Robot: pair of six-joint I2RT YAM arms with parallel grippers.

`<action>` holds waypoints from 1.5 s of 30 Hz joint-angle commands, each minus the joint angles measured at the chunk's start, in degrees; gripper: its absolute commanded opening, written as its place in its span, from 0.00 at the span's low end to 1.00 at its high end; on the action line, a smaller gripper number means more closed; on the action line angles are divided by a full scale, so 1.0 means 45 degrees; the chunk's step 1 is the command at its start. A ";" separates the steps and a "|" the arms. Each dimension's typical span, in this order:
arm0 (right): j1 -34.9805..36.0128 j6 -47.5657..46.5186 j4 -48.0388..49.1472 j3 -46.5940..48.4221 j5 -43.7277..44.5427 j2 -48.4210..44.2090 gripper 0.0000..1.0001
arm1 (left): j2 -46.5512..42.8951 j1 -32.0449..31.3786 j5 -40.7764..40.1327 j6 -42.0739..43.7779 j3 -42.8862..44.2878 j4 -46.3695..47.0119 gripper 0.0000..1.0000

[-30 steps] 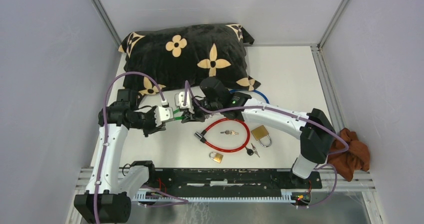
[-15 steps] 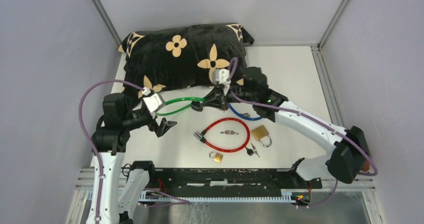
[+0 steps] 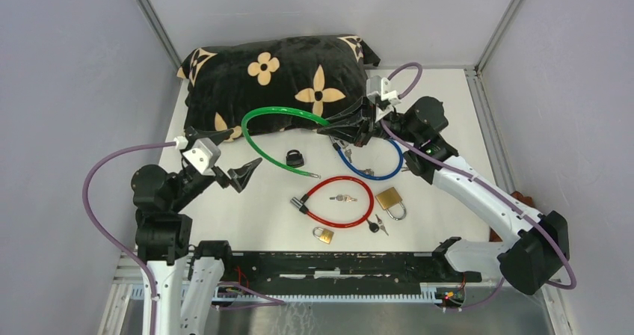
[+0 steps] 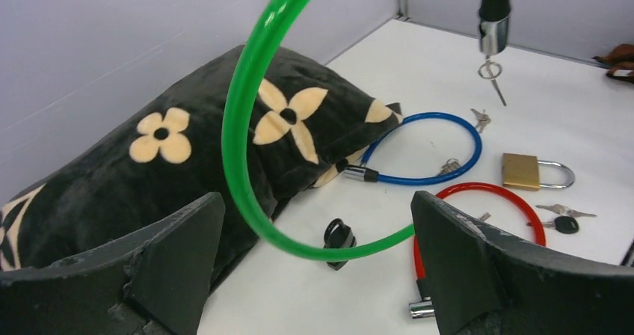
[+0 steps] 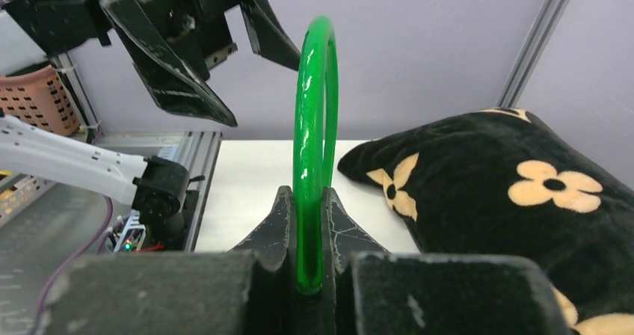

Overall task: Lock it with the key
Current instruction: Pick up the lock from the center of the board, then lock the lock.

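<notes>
A green cable lock (image 3: 250,137) arcs through the air over the table. My right gripper (image 3: 338,129) is shut on one end of it, and the right wrist view shows the green cable (image 5: 314,125) pinched between the jaws of the right gripper (image 5: 308,223). Below that hand hangs a silver barrel with a key (image 4: 495,84) on a ring. The cable's free end hangs near the red lock. A small black lock piece (image 3: 294,158) lies on the table under the loop. My left gripper (image 3: 224,159) stands open left of the loop, holding nothing.
A black flowered pillow (image 3: 277,81) fills the back left. On the table lie a blue cable lock (image 3: 371,172), a red cable lock (image 3: 336,200) with keys (image 3: 343,198) inside its loop, a brass padlock (image 3: 389,199), a smaller padlock (image 3: 323,235) and a black-headed key (image 3: 376,226).
My left gripper opened, let go of the green cable and rose. My right arm carried the cable up and to the back right. The black piece now lies on the table.
</notes>
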 commanded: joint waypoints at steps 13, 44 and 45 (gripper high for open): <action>-0.0445 0.0973 0.1967 0.0515 -0.0655 -0.2530 0.00 | -0.2476 -0.0002 -0.0585 -0.7574 -0.6316 0.7982 0.89; -0.0436 0.4134 0.5584 0.0678 -0.1090 -0.1501 0.00 | -0.0512 -0.4130 -0.0199 -0.8695 -0.8898 1.2488 0.59; -0.0425 0.4228 0.5696 0.0680 -0.1090 -0.1432 0.00 | -0.0459 -0.4212 -0.0327 -0.8669 -0.8941 1.2573 0.59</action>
